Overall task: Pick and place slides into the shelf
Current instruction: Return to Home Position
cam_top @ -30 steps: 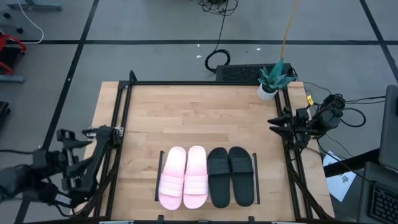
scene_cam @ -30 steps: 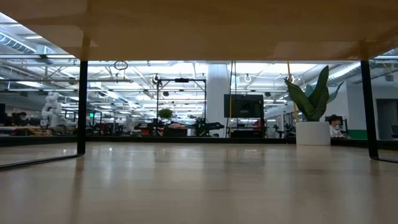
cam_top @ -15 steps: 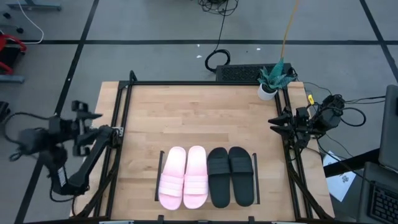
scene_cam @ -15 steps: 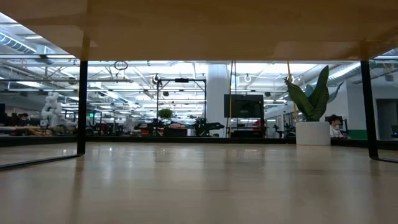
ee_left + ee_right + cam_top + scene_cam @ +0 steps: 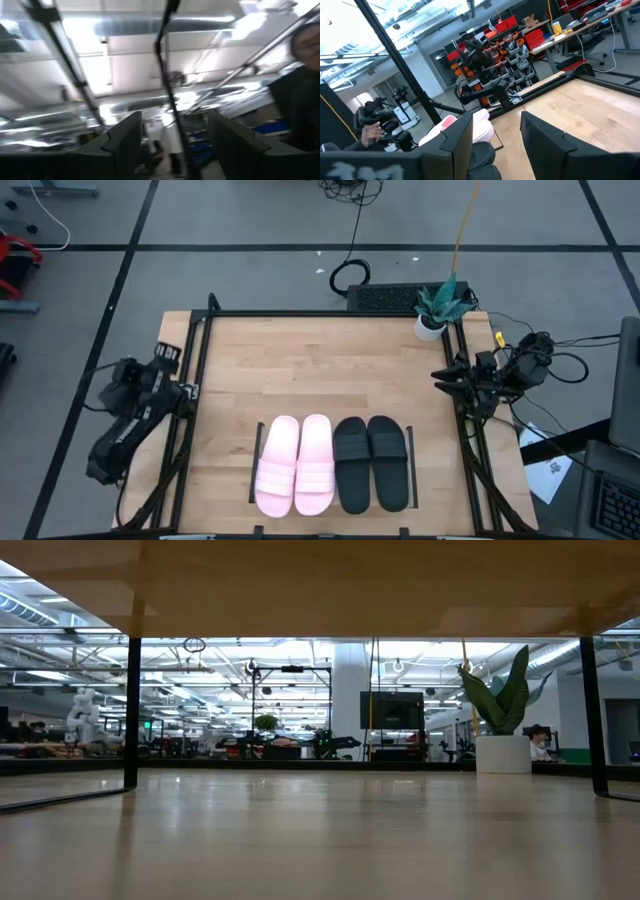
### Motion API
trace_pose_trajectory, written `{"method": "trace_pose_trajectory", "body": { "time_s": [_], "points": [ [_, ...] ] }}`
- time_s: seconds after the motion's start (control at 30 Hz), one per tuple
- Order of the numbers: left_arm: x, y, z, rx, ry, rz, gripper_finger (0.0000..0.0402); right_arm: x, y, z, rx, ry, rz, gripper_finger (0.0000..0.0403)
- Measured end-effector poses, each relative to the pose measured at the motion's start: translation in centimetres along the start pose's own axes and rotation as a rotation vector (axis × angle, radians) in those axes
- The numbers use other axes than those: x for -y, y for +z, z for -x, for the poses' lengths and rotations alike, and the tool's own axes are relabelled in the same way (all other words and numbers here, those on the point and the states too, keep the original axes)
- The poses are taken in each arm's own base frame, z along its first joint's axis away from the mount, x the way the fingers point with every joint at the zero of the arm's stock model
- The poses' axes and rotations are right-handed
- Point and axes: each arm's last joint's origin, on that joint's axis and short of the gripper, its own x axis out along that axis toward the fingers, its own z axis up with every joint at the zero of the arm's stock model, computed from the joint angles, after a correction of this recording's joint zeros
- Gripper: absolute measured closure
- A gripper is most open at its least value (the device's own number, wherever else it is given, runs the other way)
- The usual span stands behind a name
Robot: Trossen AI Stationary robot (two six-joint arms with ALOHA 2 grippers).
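Pink slides [image 5: 295, 465] and black slides [image 5: 372, 463] side by side on shelf [image 5: 413, 480], lower centre of high frame; all four placed; left gripper [image 5: 174, 131] released, empty, off table [image 5: 320, 370] left edge; right gripper [image 5: 440, 379] released, empty, at right edge; left arm still moving, both arms clear, likely because nothing left to carry.

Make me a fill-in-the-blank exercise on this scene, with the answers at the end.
The shelf holds ____ slides in all.
The pink slides lie on the ____ arm's side of the black slides.
A ____ grows in the white pot at the far corner of the table.
The right gripper has its jaws ____, holding nothing.
Missing words: four; left; plant; open.
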Motion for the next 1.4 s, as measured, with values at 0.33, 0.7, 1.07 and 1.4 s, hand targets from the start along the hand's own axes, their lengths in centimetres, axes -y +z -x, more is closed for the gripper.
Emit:
{"method": "trace_pose_trajectory", "body": {
  "time_s": [0.33, 0.7, 1.07, 1.4],
  "points": [
    [0.7, -1.2, 0.8, -0.097, -0.072, 0.164, 0.0174, 1.3, 0.2, 0.9, 0.044, -0.129, 0.094, 0.0245],
    [0.6, -2.7, 1.9, -0.096, -0.041, 0.119, 0.0174, 0.7, -0.4, 0.0, 0.041, -0.154, 0.099, 0.0245],
    [-0.9, -3.7, 2.1, -0.200, 0.063, 0.153, 0.0174, -0.2, -2.7, -2.1, 0.043, -0.232, 0.130, 0.0245],
    [-2.8, -5.9, 2.7, -0.307, 0.163, 0.256, 0.0174, -0.4, -2.7, -2.5, 0.060, -0.225, 0.093, 0.0245]
  ]
}}
